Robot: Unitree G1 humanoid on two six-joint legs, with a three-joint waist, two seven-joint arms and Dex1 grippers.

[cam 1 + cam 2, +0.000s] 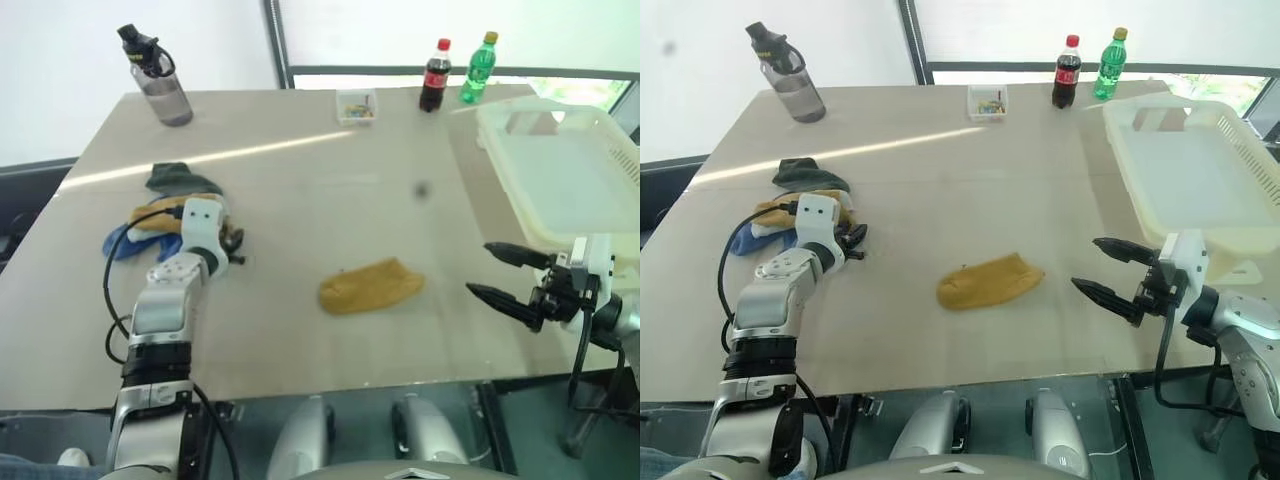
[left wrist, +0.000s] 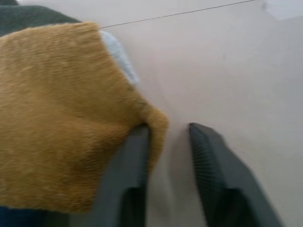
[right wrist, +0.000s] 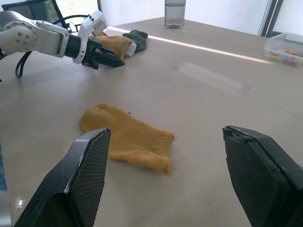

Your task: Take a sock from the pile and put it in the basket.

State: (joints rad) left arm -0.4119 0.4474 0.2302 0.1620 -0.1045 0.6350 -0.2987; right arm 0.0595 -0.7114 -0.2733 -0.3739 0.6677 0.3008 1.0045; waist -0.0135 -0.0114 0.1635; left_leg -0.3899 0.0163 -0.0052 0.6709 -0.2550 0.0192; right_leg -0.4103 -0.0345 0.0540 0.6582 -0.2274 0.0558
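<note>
Nearest, the right tool [image 1: 1108, 270] hung wide open over the worktop [image 1: 320, 190], the basket [image 1: 560, 170] just beyond. Left tool [image 1: 233, 247], fingers partly open and closing, sat at the pile [image 1: 165, 205], edge of a yellow sock [image 2: 61, 127] draped over one finger. Left arm was nearer.

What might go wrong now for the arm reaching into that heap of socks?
The left gripper sits at the very corner of the mustard sock in the pile; in the left wrist view only the sock's edge is between its fingers, so it may pinch nothing or slip off. The basket stands across the table, so a weak hold might drop it midway.
</note>
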